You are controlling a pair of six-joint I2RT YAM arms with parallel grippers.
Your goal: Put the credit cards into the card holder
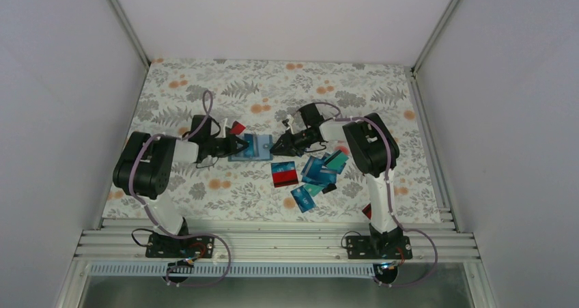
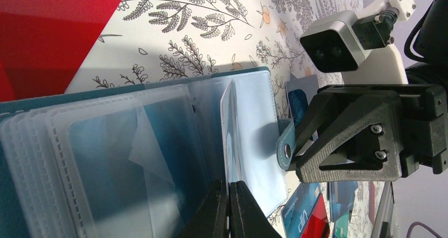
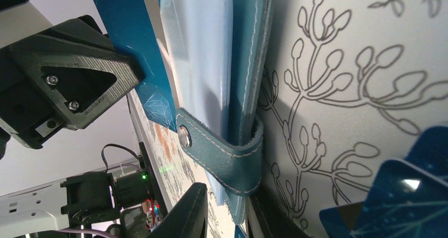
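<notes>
The teal-blue card holder (image 1: 251,147) lies open between both grippers, its clear sleeves (image 2: 132,159) fanned out. My left gripper (image 1: 240,146) (image 2: 228,184) is shut on a blue card (image 3: 132,43), seen edge-on (image 2: 226,122), standing against the sleeves. My right gripper (image 1: 275,148) (image 3: 228,193) is open. It straddles the holder's (image 3: 248,48) strap edge, one finger under the cover and the other a little apart from the sleeves. Loose credit cards lie to the right: a red and blue one (image 1: 284,174), a blue and teal cluster (image 1: 322,170), and another blue one (image 1: 302,199).
A red card (image 1: 237,127) (image 2: 47,32) lies just behind the holder near the left gripper. More blue and red cards (image 2: 304,211) (image 3: 401,196) sit close to the right gripper. White walls enclose the flowered table (image 1: 205,89) on three sides.
</notes>
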